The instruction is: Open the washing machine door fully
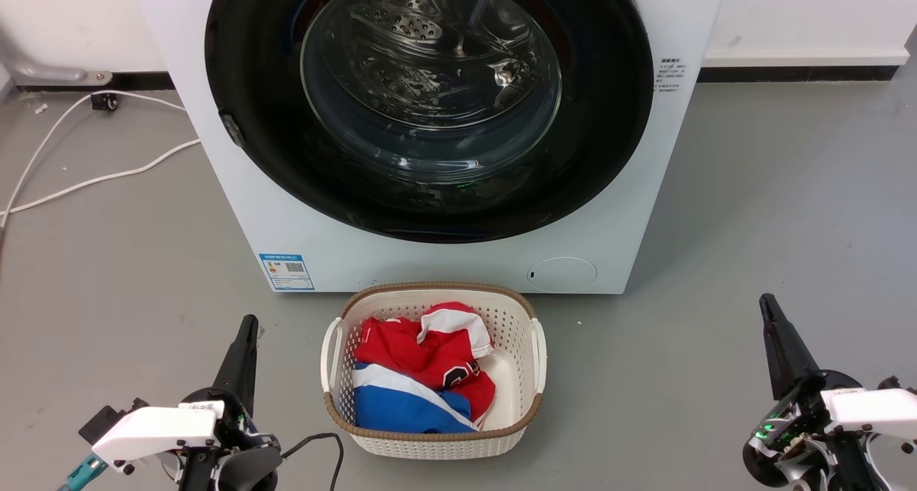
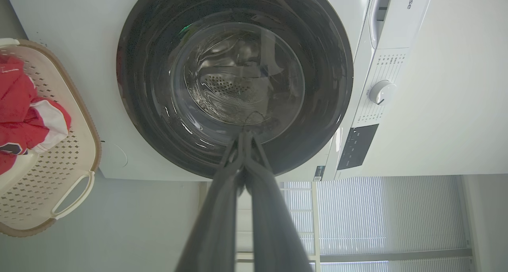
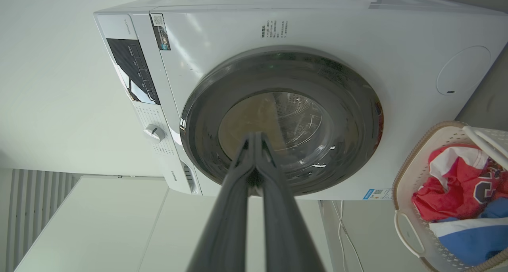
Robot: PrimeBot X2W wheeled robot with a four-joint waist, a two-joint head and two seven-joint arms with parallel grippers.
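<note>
Grey floor (image 1: 774,211) met a white wall behind the washing machine (image 1: 430,265), which stood with its front toward the head camera. The washing machine door (image 1: 430,104), a glossy black ring around a bulging clear glass bowl, lay closed and flush against the machine's front, covering nearly its full width; the perforated steel drum showed through the glass. A blue label (image 1: 286,271) sat low on the machine's front toward the robot's left, and a round flap (image 1: 562,274) low toward its right. A cream basket (image 1: 437,288) stood on the floor just in front of the machine, holding red, white and blue clothes (image 1: 423,355). A white cable (image 1: 93,179) trailed over the floor off the machine's left side. The left claw (image 1: 247,330) hung in front of the machine, beside the basket and well short of the door, its two dark fingers pressed together on nothing. The right claw (image 1: 768,308) hung out to the right, well past the machine's right corner, likewise apart from the door, its fingers together and empty. Both wrist views looked along closed fingers toward the door.
</note>
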